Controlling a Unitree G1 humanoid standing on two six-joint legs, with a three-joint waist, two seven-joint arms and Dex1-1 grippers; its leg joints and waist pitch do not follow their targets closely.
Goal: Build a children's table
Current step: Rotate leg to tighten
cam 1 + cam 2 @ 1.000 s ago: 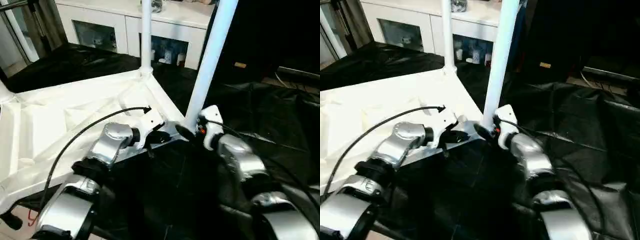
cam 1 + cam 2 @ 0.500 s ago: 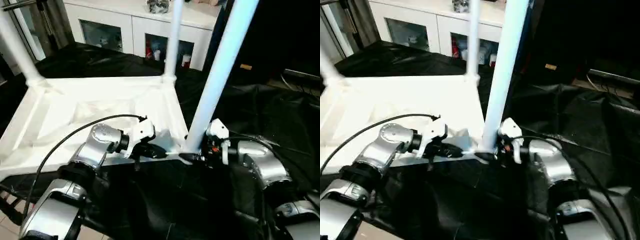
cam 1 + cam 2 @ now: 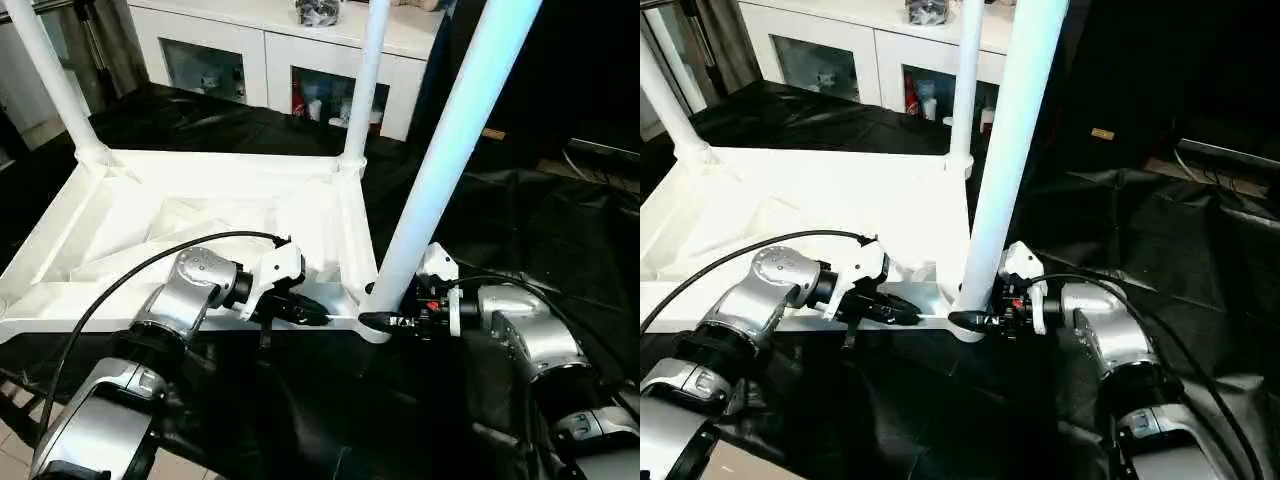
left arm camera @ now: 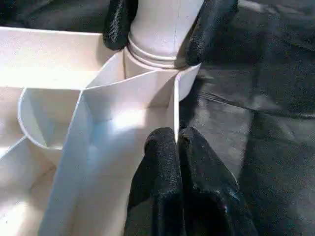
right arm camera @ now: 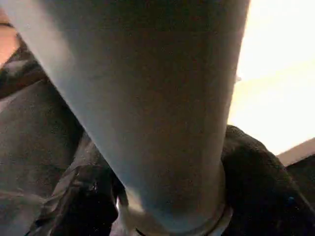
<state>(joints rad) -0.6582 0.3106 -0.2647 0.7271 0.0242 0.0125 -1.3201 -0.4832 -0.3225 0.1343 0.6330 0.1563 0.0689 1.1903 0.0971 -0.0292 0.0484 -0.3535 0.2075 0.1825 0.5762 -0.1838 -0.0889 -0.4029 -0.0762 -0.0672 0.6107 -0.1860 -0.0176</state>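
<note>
While the upturned table (image 3: 200,215) lies on black sheeting (image 3: 540,215), the left gripper (image 4: 176,140) pinches its rim rib, fingers together. Seen from the left wrist, the right gripper (image 4: 162,29) has its fingers (image 4: 118,22) on either side of the near leg (image 3: 440,170) at its socket, a grip blurred in the head views.

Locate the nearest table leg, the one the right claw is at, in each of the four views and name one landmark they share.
Left eye view: the nearest leg rises from the near right corner, leaning right.
Right eye view: same leg, just right of centre.
Left wrist view: its base stands between the right claw's two black fingers, beyond the shut left claw.
Right wrist view: the leg close up.
Shared landmark: the corner socket holding the leg.
</note>
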